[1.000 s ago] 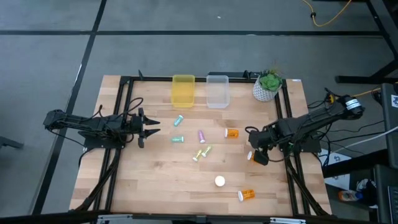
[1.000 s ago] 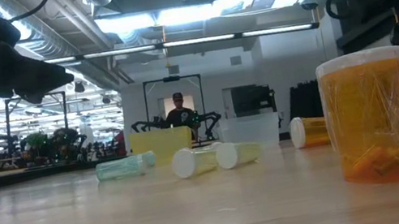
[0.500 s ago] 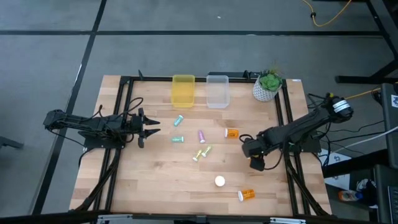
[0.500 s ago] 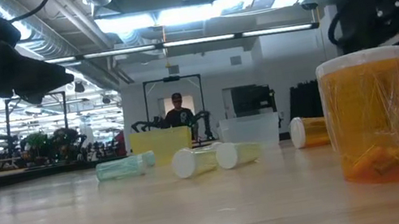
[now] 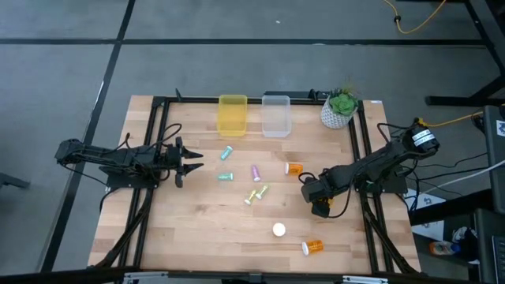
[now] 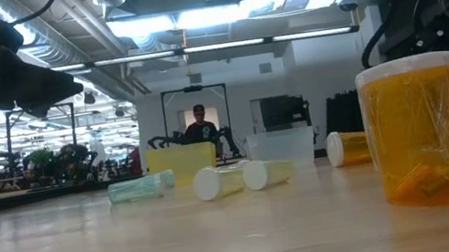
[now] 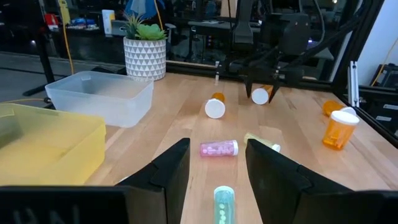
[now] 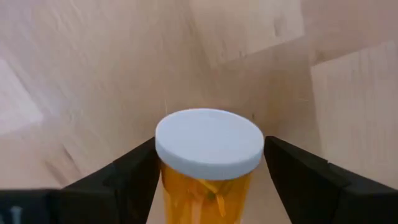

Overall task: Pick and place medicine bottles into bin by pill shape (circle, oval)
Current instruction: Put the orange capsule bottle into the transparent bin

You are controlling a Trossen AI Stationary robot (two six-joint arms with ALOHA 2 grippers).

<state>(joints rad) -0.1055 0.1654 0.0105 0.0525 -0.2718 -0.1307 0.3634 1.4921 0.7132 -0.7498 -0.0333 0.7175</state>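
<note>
nearest the low camera, a translucent orange bottle with a white cap (image 6: pixel 419 133) stands upright on the wooden table (image 5: pixel 205 229), another lies capped beside it (image 5: pixel 312 247), and we see our right gripper (image 5: pixel 316 199) with its fingers spread either side of a third orange bottle (image 8: pixel 209 163), not yet closed on it. farther back a fourth orange bottle (image 5: pixel 293 168) and five slim teal, purple and yellow-green vials (image 5: pixel 255 173) lie scattered. beyond them the yellow bin (image 5: pixel 232 115) and clear bin (image 5: pixel 275 115) show nothing inside, so we judge the sorting barely begun; our left gripper (image 5: pixel 188 162) waits at the left edge, fingers apart.

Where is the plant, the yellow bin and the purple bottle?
plant (image 5: pixel 342 103), high view, on its green leaves
yellow bin (image 5: pixel 232 125), high view, on its near wall
purple bottle (image 5: pixel 256 172), high view, on its body
</note>
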